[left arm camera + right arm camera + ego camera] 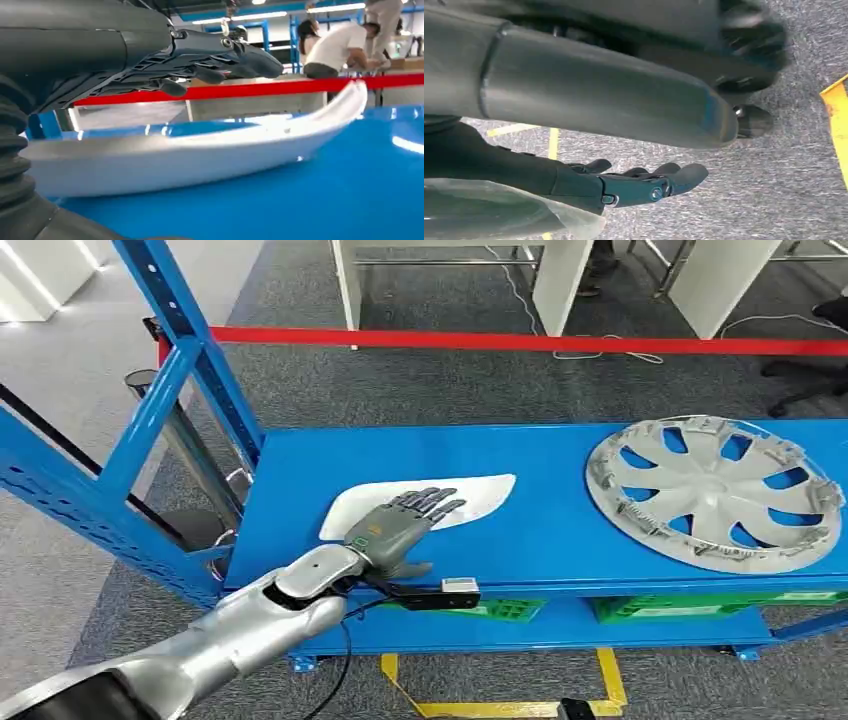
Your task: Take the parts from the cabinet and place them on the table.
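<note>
A white curved panel part (475, 494) lies on the blue cabinet shelf (540, 540), left of centre. My left hand (400, 525) reaches over its near end, fingers stretched out flat and apart. In the left wrist view the dark fingers (220, 60) hover just above the white part (200, 155) with a gap between them, gripping nothing. A grey wheel cover (712, 492) lies flat on the shelf's right side. My right hand (639, 182) hangs over the grey carpet, fingers loosely extended and holding nothing.
Blue slanted cabinet posts (190, 350) rise at the left. A red barrier tape (500, 342) runs behind the shelf. Green crates (510, 609) sit on the lower level. Yellow tape (500, 705) marks the floor. People (340, 47) work at a far table.
</note>
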Controlling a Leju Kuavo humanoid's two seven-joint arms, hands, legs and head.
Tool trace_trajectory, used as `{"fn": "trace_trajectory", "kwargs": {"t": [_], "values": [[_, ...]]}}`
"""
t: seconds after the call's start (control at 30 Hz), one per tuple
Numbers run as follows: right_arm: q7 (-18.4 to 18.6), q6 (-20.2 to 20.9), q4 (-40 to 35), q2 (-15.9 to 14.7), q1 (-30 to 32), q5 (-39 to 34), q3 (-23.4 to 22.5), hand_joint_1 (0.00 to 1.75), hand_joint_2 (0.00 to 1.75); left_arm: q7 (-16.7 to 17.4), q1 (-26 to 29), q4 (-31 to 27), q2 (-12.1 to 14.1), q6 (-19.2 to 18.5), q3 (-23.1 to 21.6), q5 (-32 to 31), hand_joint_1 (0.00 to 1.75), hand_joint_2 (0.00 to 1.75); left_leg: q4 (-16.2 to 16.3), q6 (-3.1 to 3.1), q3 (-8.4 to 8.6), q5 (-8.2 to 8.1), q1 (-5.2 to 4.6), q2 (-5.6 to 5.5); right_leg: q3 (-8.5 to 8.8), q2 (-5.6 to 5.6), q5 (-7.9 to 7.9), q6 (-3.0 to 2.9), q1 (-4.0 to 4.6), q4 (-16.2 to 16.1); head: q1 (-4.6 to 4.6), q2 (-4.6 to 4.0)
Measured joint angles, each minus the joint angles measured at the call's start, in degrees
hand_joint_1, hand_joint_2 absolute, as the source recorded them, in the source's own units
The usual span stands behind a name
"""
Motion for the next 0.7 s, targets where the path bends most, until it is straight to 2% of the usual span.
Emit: {"fn": "trace_trajectory", "kwargs": {"t": [0.03, 0.07, 0.1, 0.17, 0.2, 0.23, 0.27, 0.33, 0.37, 0.4, 0.47, 0.5, 0.53, 0.57, 0.6, 0.67, 0.7], "values": [[0.0, 0.0, 0.0, 0.0, 0.1, 0.0, 0.0, 0.00, 0.00, 0.0, -0.1, 1.2, -0.2, 0.3, 0.0, 0.0, 0.00, 1.75, 0.0, 0.00, 0.03, -0.02, 0.00, 0.01, -1.10, 0.00, 0.00, 0.12, -0.03, 1.9, 0.07, 0.00], [0.0, 0.0, 0.0, 0.0, 0.1, -0.1, 0.0, 0.00, 0.00, 0.3, -0.2, 2.3, -0.5, 0.7, -0.1, 0.0, 0.00, 1.75, 0.0, -0.01, 0.05, -0.04, 0.02, 0.00, -0.80, -0.02, 1.36, 0.24, -0.13, 0.8, 0.00, 0.00], [-0.2, 0.0, 0.0, 0.0, 0.1, -0.2, 0.0, 0.00, 0.00, 1.2, -0.6, 3.3, -0.9, 1.8, -0.2, -0.1, 0.00, 1.75, 0.1, -0.10, 0.06, -0.11, 0.09, -0.07, 0.91, -0.03, 3.96, 0.34, -0.26, -3.0, 0.04, 0.00], [-0.8, 0.0, 0.0, 0.0, -0.1, -0.4, 0.0, 0.00, 0.00, 2.7, -1.2, 4.9, -1.5, 4.5, -0.2, -0.2, 0.00, 1.75, 0.8, -0.72, 0.05, -0.59, 0.28, -0.25, 6.12, -0.13, 8.80, 0.55, -0.64, -13.8, 0.04, 0.00], [-1.1, 0.1, 0.0, 0.1, -0.2, -0.5, 0.0, 0.00, 0.00, 3.2, -1.4, 5.6, -1.6, 5.9, -0.1, -0.2, 0.00, 1.75, 1.1, -1.14, -0.23, -0.87, -0.18, -0.25, 7.09, -0.02, 7.32, 0.53, -0.42, -14.9, 0.30, 0.00], [-1.2, 0.1, 0.0, 0.1, -0.2, -0.5, 0.0, 0.00, 0.00, 3.5, -1.6, 6.1, -1.7, 6.4, 0.0, -0.2, 0.00, 1.75, 1.6, -1.32, -0.51, -0.92, -0.27, -0.30, 7.34, 0.19, 7.63, -0.36, -0.44, -15.2, 0.31, 0.02], [-1.3, 0.1, 0.0, 0.1, -0.2, -0.6, 0.0, 0.00, 0.00, 3.7, -1.6, 6.6, -1.9, 6.7, 0.1, -0.2, 0.00, 1.75, 1.5, -1.49, -0.49, -0.81, -0.33, -0.28, 7.21, 0.15, 7.63, -0.60, -0.42, -15.1, 0.02, 0.00], [-1.3, 0.1, 0.0, 0.2, 0.1, -0.6, 0.0, 0.00, 0.00, 3.8, -1.7, 7.3, -2.1, 7.0, 0.1, -0.1, 0.00, 1.75, 1.5, -1.72, -0.36, -0.86, -0.13, -0.28, 7.26, 0.18, 7.60, -1.30, -0.23, -15.0, 0.11, 0.00], [-1.3, 0.1, 0.0, 0.2, 0.1, -0.6, 0.0, 0.00, 0.00, 3.8, -1.8, 7.5, -2.2, 7.1, 0.2, -0.1, 0.00, 1.75, 1.9, -2.06, -0.47, -1.51, -0.02, -0.24, 7.45, 0.02, 7.74, -1.80, -0.57, -15.2, 0.11, 0.00], [-1.4, 0.1, 0.0, 0.2, 0.0, -0.6, -0.1, 0.00, 0.00, 3.8, -2.0, 7.6, -2.3, 7.1, 0.2, -0.1, 0.00, 1.75, 3.9, -2.39, -1.18, -2.97, -0.02, -0.16, 7.51, 0.03, 7.65, -2.26, -0.57, -15.2, -0.18, 0.00], [-1.4, 0.0, 0.0, 0.2, 0.0, -0.6, -0.1, 0.00, 0.00, 3.8, -2.0, 8.2, -2.3, 7.1, 0.2, -0.1, 0.00, 1.75, 12.7, -2.88, -5.09, -7.31, 0.19, -0.13, 7.53, 0.00, 7.57, -2.50, -0.52, -15.2, -0.24, 0.00], [-1.4, 0.0, 0.0, 0.2, 0.0, -0.6, -0.1, 0.00, 0.00, 3.8, -1.9, 8.4, -2.3, 7.1, 0.2, -0.1, 0.00, 1.75, 17.2, -2.96, -7.21, -8.97, 0.22, -0.12, 7.54, -0.01, 7.56, -2.52, -0.48, -15.2, -0.26, 0.00], [-1.4, 0.0, 0.0, 0.2, 0.0, -0.6, -0.1, 0.00, 0.00, 3.8, -1.9, 8.6, -2.3, 7.2, 0.2, 0.0, 0.00, 1.75, 19.7, -2.97, -8.45, -9.36, 0.22, -0.12, 7.58, 0.00, 7.52, -2.56, -0.46, -15.2, -0.24, 0.00], [-1.4, 0.0, 0.0, 0.2, 0.0, -0.6, -0.1, 0.00, 0.00, 3.8, -1.9, 8.7, -2.3, 7.3, 0.2, 0.0, 0.00, 1.75, 19.2, -2.86, -8.31, -8.30, 0.21, -0.12, 7.69, 0.02, 7.50, -2.55, -0.45, -15.2, -0.26, 0.00], [-1.4, 0.0, 0.0, 0.2, 0.1, -0.6, -0.1, 0.00, 0.00, 3.8, -2.0, 8.8, -2.4, 7.3, 0.2, 0.0, 0.00, 1.75, 16.4, -2.63, -7.12, -6.01, 0.21, -0.12, 7.81, 0.06, 7.45, -2.58, -0.42, -15.2, -0.26, 0.00], [-1.4, 0.0, 0.0, 0.2, 0.0, -0.6, -0.1, 0.00, 0.00, 3.8, -2.1, 8.9, -2.4, 7.4, 0.2, 0.0, 0.00, 1.75, 6.3, -1.87, -2.64, -0.66, 0.13, -0.12, 8.14, 0.18, 7.35, -2.46, -0.37, -15.2, -0.26, 0.00], [-1.4, 0.0, 0.0, 0.3, 0.0, -0.6, -0.1, 0.00, 0.00, 3.8, -2.2, 9.0, -2.4, 7.4, 0.2, 0.0, 0.00, 1.75, 2.8, -1.46, -1.15, -0.17, -0.02, -0.12, 8.17, 0.19, 7.30, -2.35, -0.36, -15.2, -0.24, 0.00]]}}
